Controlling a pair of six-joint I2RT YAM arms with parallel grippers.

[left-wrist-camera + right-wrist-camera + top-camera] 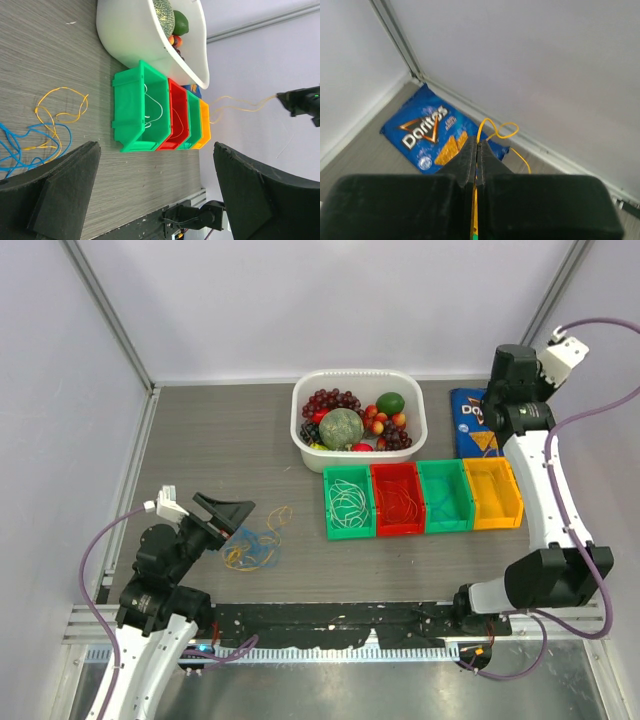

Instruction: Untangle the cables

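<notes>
Right gripper (477,146) seemingly pinches yellow cable (479,132) near back wall (530,60); left gripper (156,150) wide apart.

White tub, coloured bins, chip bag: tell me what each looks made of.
White tub: likely moulded plastic, smooth, slightly glossy, with a rolled rim. Coloured bins: rigid plastic by the look, uniform colour, ribbed moulded walls. Chip bag: probably plastic film, glossy printed surface with creases.

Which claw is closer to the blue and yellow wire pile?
Left. The left claw sits open right beside the pile; the right claw is far off by the chip bag, pinching a yellow wire.
</notes>
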